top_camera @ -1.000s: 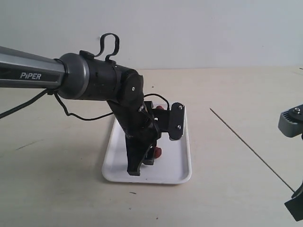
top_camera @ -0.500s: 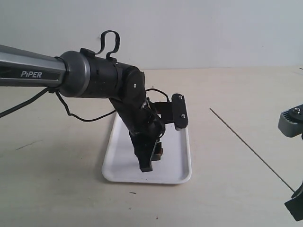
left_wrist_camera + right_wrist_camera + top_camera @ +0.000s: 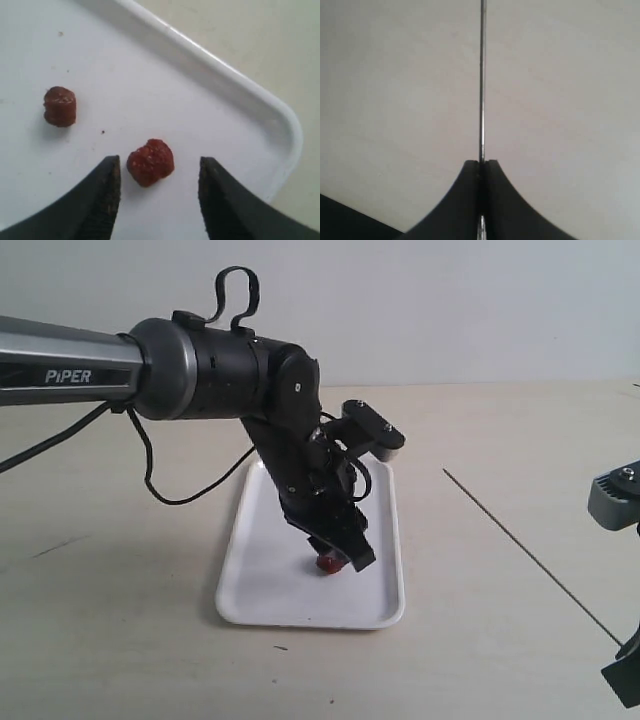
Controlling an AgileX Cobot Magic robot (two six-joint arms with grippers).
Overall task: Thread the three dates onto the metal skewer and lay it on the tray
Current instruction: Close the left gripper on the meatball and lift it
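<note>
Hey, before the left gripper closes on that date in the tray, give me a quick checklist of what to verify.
1. The left gripper is open: ok.
2. The date sits between its fingers, touching neither: ok.
3. The second date is clear of the fingers: ok, it lies apart on the tray.
4. The third date is located: cannot tell, only two show.
5. The right gripper is shut on the skewer: ok.
</note>
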